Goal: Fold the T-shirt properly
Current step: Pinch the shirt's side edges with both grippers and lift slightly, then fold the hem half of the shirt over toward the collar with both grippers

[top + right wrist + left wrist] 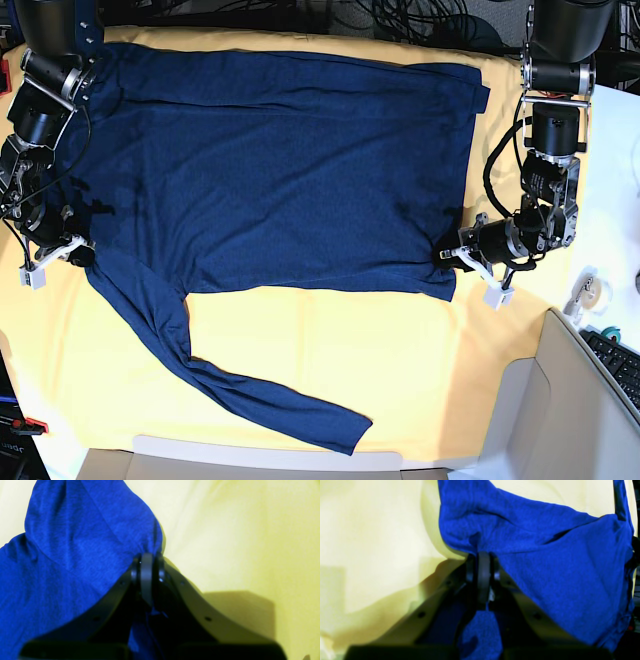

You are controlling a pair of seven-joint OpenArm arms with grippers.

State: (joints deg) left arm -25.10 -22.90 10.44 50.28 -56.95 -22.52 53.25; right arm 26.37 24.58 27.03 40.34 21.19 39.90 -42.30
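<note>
T-shirt (280, 190) lies spread flat on the yellow cloth (330, 340) covering the desk, body across the upper half in the base view, one long sleeve (230, 385) trailing diagonally down toward the near edge.

Left gripper (447, 254) sits at the shirt's lower corner on the base view's right side. Left wrist view: left fingers (483, 580) pressed together, pinching a bunch of the blue fabric (545, 567), cloth puckered right at the tips.

Right gripper (82, 250) sits at the opposite edge, base view's left, near where the sleeve meets the body. Right wrist view: right fingers (147, 577) clenched on a gathered fold of the shirt (75, 555), fabric pulled up into a peak above them.

Keyboard (622, 362) and a small roll of tape (592, 291) sit off the cloth at the right.
</note>
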